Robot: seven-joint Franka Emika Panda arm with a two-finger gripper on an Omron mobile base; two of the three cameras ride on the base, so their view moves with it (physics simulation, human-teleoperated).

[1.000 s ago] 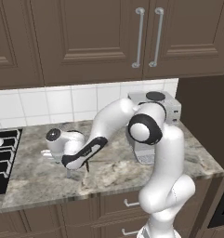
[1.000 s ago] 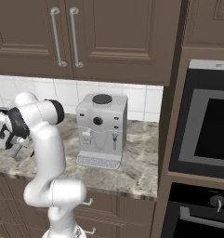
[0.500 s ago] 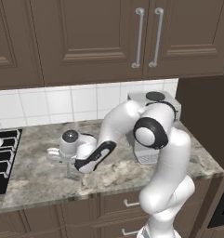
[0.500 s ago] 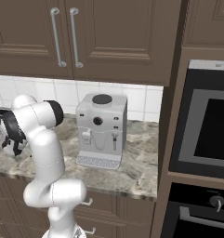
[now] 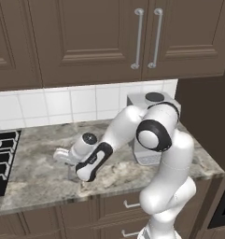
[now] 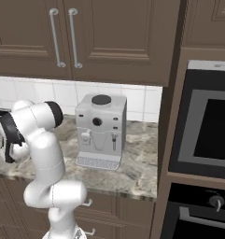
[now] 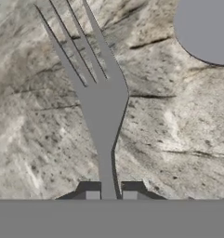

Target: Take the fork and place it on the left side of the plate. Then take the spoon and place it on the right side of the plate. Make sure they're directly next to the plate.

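Low over the mottled grey-brown stone counter [image 7: 34,139], the two-finger gripper [image 7: 111,194] has its 2 dark tips nearly shut on the thin stem of the slender all-silver metal fork [image 7: 102,107]. Its 4 tines point away from the camera. The round grey-rimmed plate [image 7: 206,32] shows at the upper right of the hand view, apart from the fork.

The step in hand looks like securing and lifting the fork. Lift straight up first, keep it level so the narrow stem cannot pivot, then set it down directly beside the plate's left rim, parallel and not overlapping.
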